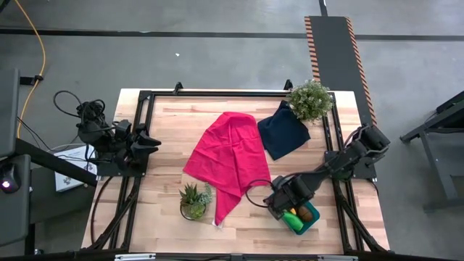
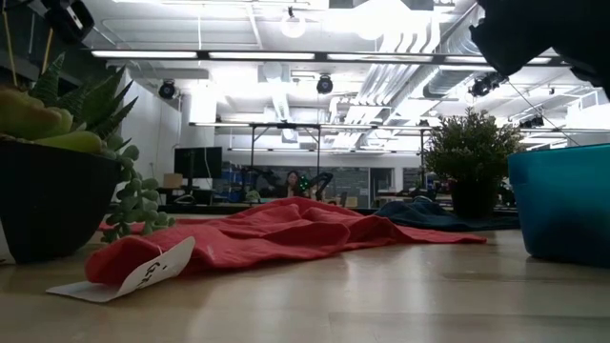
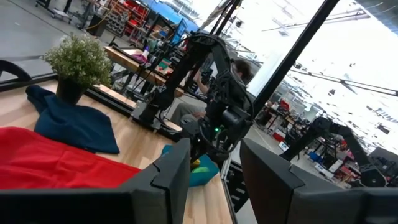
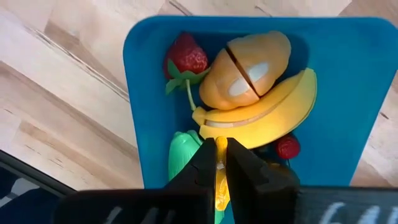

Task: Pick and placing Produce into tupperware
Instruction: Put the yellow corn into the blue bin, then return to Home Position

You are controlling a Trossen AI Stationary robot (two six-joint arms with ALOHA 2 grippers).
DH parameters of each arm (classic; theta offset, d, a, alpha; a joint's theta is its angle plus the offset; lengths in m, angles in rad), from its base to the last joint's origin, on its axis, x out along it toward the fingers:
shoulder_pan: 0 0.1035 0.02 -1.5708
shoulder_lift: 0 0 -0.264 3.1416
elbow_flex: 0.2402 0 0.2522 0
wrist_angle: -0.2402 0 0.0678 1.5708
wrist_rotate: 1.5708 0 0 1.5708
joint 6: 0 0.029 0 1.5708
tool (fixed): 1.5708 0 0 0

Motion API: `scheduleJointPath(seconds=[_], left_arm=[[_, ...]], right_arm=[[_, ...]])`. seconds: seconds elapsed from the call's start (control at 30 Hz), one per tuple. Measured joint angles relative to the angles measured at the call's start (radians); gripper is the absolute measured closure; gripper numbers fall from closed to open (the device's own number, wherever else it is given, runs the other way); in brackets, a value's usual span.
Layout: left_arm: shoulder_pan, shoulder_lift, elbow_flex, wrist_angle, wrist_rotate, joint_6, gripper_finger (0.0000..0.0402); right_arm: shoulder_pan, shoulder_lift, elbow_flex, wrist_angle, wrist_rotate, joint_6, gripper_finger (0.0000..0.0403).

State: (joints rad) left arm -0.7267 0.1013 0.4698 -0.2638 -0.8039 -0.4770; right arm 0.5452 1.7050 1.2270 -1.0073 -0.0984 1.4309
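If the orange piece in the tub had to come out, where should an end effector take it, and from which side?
Judging by the right wrist view, grip the orange piece across its rounded body, coming straight down from above. It lies on top of the pile in the teal tub, its upper surface exposed, while the banana presses along one side and the tub walls block sideways approaches.

teal tupperware [image 4: 149,93], yellow banana [image 4: 261,115], red strawberry [image 4: 185,59], crimson cloth [image 1: 228,152]

Red cloth [image 1: 228,159] mid-desk; navy cloth [image 1: 283,130] far right of it, beside bushy plant [image 1: 310,100]. Succulent pot [image 1: 193,202] near, left. Wooden desk [image 1: 167,130].
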Motion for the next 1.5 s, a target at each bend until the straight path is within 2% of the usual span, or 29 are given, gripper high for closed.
scheduleJointPath(seconds=[0.27, 0.63, 0.83, 1.03, 1.13, 1.33, 1.5], left_arm=[[0.0, 0.0, 0.0, -0.002, 0.0, 0.0, 0.0273], [0.0, 0.0, 0.0, -0.002, 0.0, 0.0, 0.0273], [0.0, 0.0, 0.0, -0.01, -0.008, 0.0, 0.0273], [0.0, 0.0, 0.0, -0.014, -0.042, 0.0, 0.0273], [0.0, 0.0, 0.0, -0.018, -0.053, 0.0, 0.0273], [0.0, 0.0, 0.0, -0.022, -0.06, 0.0, 0.0273], [0.0, 0.0, 0.0, -0.024, -0.064, 0.0, 0.0273]], right_arm=[[-0.004, 0.0, 0.0, -0.004, 0.007, 0.006, 0.0387], [0.003, 0.0, 0.0, -0.004, 0.023, 0.027, 0.0299], [0.019, -0.012, 0.0, -0.004, 0.051, 0.026, 0.0293], [0.033, -0.144, 0.0, 0.074, 0.14, -0.008, 0.0293], [0.044, -0.242, 0.001, 0.188, 0.212, -0.065, 0.0293], [0.087, -0.43, 0.002, 0.424, 0.478, -0.236, 0.0293], [0.154, -0.578, 0.002, 0.643, 0.702, -0.578, 0.0293]])
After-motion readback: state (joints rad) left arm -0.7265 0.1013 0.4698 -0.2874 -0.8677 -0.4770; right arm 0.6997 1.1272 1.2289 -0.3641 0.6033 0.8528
